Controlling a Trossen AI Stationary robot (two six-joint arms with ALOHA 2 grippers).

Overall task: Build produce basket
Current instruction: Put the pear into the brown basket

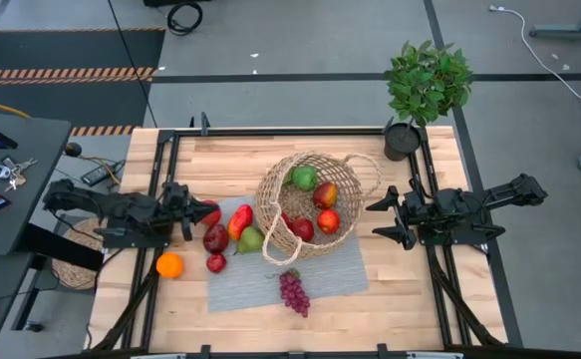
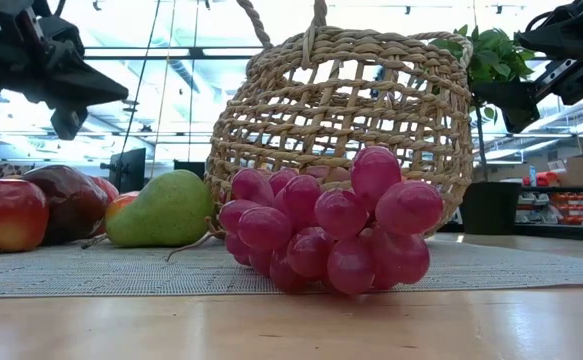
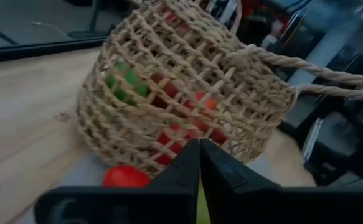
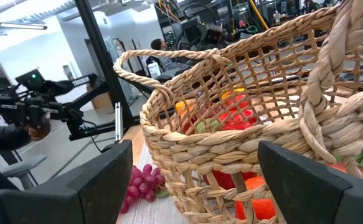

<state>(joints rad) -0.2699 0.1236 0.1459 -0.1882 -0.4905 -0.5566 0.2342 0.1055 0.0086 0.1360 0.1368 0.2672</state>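
The wicker basket (image 1: 310,204) stands on a grey mat (image 1: 320,274) at the table's middle and holds several fruits: red apples (image 1: 326,195) and a green one (image 1: 305,178). Left of it on the mat lie a red-yellow pepper (image 1: 240,221), a green pear (image 1: 251,240) and dark red apples (image 1: 215,238). An orange (image 1: 169,264) lies on the bare wood. Purple grapes (image 1: 293,291) lie at the mat's near edge. My left gripper (image 1: 208,211) is shut and empty, raised left of the basket (image 3: 181,93). My right gripper (image 1: 378,217) is open and empty, raised right of the basket (image 4: 243,137).
A potted leafy plant (image 1: 428,85) stands at the table's far right corner. A flat woven mat (image 1: 74,267) lies off the table's left edge. There is bare wood near the front edge and at the far left. A person (image 4: 7,134) is in the room behind.
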